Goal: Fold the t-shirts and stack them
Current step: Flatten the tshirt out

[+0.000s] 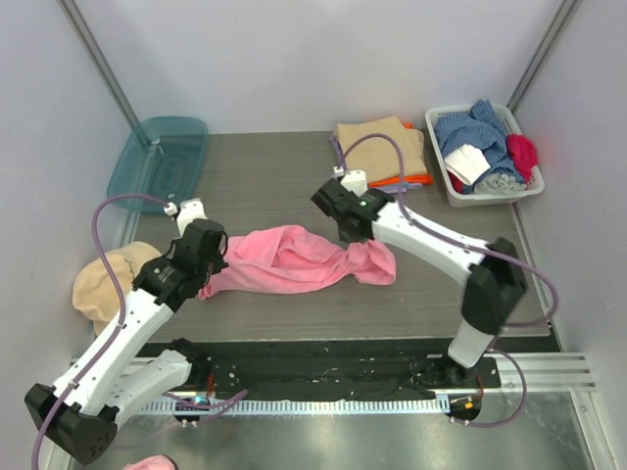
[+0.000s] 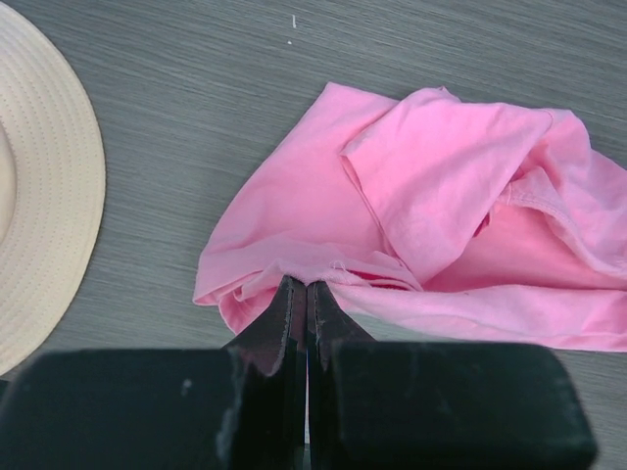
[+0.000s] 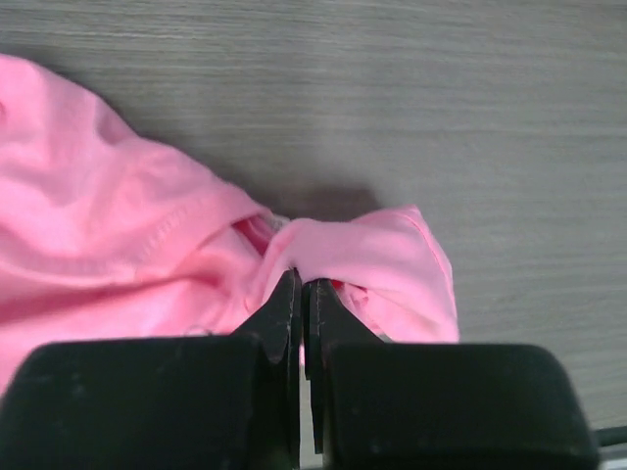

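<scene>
You are looking at a grey wood-grain table (image 1: 265, 181) inside pale walls (image 1: 294, 59); the pink t-shirt (image 1: 284, 259) is lying crumpled mid-table, with the left gripper (image 2: 307, 291) and right gripper (image 3: 301, 282) each pinching an end of it.

Left wrist view crops the pink t-shirt (image 2: 441, 166).
</scene>
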You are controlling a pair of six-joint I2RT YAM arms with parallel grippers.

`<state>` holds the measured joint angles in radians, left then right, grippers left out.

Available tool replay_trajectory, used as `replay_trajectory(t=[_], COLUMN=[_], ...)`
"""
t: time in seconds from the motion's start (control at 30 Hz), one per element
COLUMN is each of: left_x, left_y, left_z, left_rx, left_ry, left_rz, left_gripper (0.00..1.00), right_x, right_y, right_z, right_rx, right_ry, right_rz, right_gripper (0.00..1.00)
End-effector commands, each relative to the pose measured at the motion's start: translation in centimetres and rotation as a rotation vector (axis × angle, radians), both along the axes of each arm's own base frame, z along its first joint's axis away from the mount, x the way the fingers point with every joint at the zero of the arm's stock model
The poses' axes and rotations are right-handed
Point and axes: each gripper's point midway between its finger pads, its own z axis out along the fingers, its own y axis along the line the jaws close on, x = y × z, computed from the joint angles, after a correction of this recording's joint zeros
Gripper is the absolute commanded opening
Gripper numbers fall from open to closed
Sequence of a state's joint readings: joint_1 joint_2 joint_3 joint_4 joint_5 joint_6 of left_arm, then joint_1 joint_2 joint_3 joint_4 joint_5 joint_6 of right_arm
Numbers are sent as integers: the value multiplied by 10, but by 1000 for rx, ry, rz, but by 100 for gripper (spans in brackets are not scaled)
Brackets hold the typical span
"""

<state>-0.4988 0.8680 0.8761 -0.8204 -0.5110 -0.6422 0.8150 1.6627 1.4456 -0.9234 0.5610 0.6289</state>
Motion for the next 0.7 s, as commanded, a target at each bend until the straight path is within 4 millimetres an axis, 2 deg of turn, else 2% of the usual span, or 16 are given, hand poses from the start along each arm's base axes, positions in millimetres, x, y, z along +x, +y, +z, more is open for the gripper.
replay_trajectory(t=[0.0, 0.07, 0.1, 0.13, 0.17, 0.27, 0.33, 0.37, 0.43, 0.47, 0.5, 0.57, 0.6, 0.67], left_x=[-2, -6, -7, -8, -10, -11, -11, -10, -9, -9, -8, -7, -6, -5], left_y=[3, 5, 5, 6, 6, 6, 5, 4, 3, 2, 2, -1, -1, -3], left_z=[4, 2, 2, 1, -1, -5, -7, -6, -5, -4, -4, -3, -3, -4], left_rx=[-9, -8, -10, -11, -11, -15, -20, -26, -27, -29, -31, -36, -38, -41], left_ry=[-27, -23, -25, -22, -20, -10, -5, -10, -9, -11, -13, -16, -17, -11], left_rz=[1, 2, 3, 4, 5, 5, 0, 1, -2, -3, -4, -10, -11, -17], left_gripper=[0, 0, 0, 0, 0, 0, 0, 0, 0, 0, 0, 0, 0, 0], right_x=[15, 33, 45, 49, 55, 76, 85, 90, 90, 93, 84, 85, 70, 61], right_y=[3, 15, 21, 25, 27, 42, 47, 58, 53, 60, 51, 40, 27, 14], right_z=[-22, -30, -23, -36, -37, -37, -34, -26, -25, -1, -8, 4, 10, 14], right_rx=[-189, -229, -221, -239, -251, -232, -199, -119, -45, 56, 67, 134, 173, 218], right_ry=[138, 146, 123, 148, 150, 118, 86, 56, 50, -16, -7, -65, -73, -93], right_rz=[140, 183, 184, 197, 218, 259, 261, 270, 252, 242, 228, 182, 146, 112], right_gripper=[1, 1, 1, 1, 1, 23, 46, 65, 71, 79, 80, 85, 85, 86])
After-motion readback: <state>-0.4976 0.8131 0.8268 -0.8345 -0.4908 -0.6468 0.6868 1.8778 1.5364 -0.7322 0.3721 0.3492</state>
